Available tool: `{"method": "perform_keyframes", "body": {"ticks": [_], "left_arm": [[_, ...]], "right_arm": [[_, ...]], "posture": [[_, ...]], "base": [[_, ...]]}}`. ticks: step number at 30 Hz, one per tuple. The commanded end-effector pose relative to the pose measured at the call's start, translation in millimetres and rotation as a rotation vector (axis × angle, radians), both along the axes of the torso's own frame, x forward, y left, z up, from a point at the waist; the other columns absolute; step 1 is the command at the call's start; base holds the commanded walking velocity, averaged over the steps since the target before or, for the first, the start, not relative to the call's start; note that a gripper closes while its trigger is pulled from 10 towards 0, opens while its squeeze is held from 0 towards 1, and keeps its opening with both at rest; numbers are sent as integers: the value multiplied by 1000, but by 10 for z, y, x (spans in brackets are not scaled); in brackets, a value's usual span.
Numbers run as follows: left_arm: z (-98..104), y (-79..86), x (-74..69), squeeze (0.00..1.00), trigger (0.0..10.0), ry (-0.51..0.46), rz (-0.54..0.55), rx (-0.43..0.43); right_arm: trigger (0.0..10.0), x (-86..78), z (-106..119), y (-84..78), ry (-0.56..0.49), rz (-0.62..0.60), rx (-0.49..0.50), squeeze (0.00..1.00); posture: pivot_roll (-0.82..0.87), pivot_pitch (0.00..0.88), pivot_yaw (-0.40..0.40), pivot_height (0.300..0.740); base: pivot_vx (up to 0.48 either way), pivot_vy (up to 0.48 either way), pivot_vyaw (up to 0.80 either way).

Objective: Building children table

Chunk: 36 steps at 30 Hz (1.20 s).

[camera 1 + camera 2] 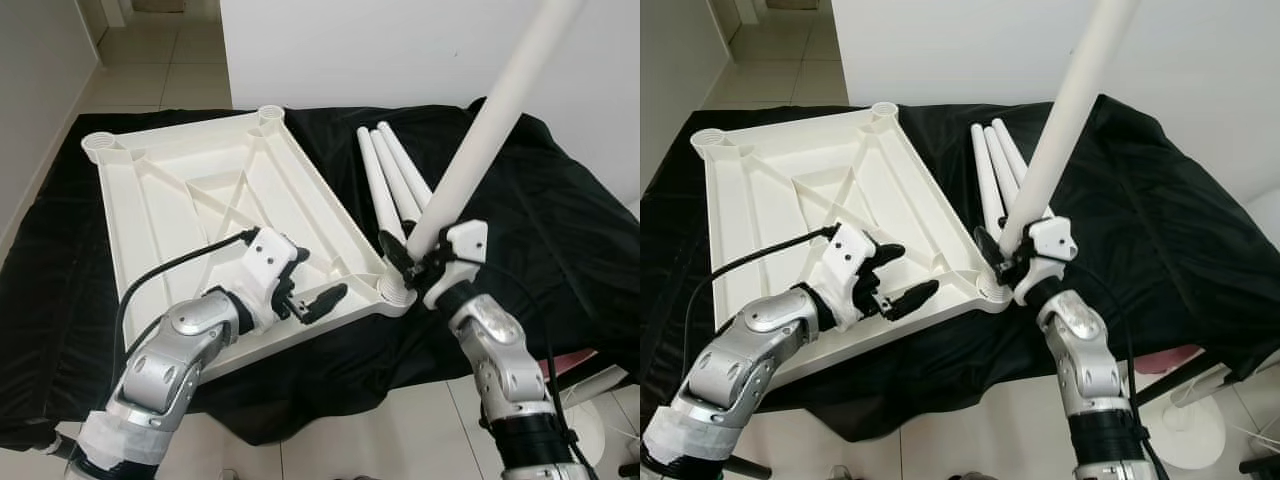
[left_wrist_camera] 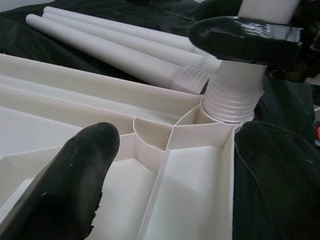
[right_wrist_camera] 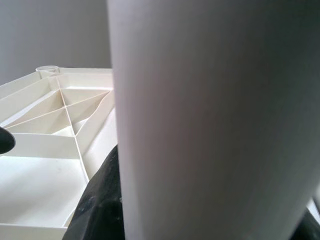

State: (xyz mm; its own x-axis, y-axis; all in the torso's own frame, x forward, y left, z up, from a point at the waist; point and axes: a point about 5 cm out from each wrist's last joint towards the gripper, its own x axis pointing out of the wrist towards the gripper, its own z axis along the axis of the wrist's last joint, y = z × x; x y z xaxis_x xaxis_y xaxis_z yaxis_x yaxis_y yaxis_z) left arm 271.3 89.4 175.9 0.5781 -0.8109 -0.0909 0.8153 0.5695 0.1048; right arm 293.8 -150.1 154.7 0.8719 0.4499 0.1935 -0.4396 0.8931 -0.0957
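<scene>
We see the white tabletop (image 1: 200,200) lying upside down, ribs up, on a desk covered by a black cloth (image 1: 520,200). Its corner sockets face up; two show at the far edge. Right gripper (image 1: 412,258) is clamped on a white table leg (image 1: 480,140) near its lower end. The leg stands tilted, top leaning away to the right and out of frame. Its threaded end sits in the near right corner socket (image 2: 220,112) of the tabletop, threads still visible above the rim in the left wrist view. How deep it is seated we cannot tell.

Left gripper (image 1: 318,300) hangs over the near edge of the tabletop, just beside that same corner, fingers (image 2: 65,185) spread apart and holding nothing. One finger is over the ribbed inside, the other outside the tabletop's edge.

Three spare legs (image 1: 392,180) lie side by side on the cloth, just right of the tabletop, threaded ends toward the robot and close to the corner socket. Tiled floor (image 1: 160,60) and a white wall (image 1: 400,50) lie behind the desk.
</scene>
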Motion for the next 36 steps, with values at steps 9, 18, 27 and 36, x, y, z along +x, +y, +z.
{"method": "perform_keyframes", "body": {"ticks": [9, 18, 27, 36], "left_arm": [[119, 50, 44, 1000, 10000, 42, -24, -78], [389, 37, -4, 0, 10000, -37, -159, -116], [533, 28, 106, 0, 10000, -113, -121, -120], [684, -36, 197, 0, 10000, -146, -183, -140]], "right_arm": [[10000, -72, -32, 5, 100, 137, 16, 0], [10000, -49, 381, -97, -4, 252, -62, 0], [10000, -14, 544, -117, -43, 270, -71, 0], [10000, -22, 607, -94, -36, 333, -90, 0]], "posture": [[-9, 103, -22, 740], [-13, 96, -35, 740], [-31, 90, -38, 740], [-54, 75, -35, 740]], "base": [[0, 0, 0], [0, 0, 0], [0, 0, 0], [0, 0, 0]]}}
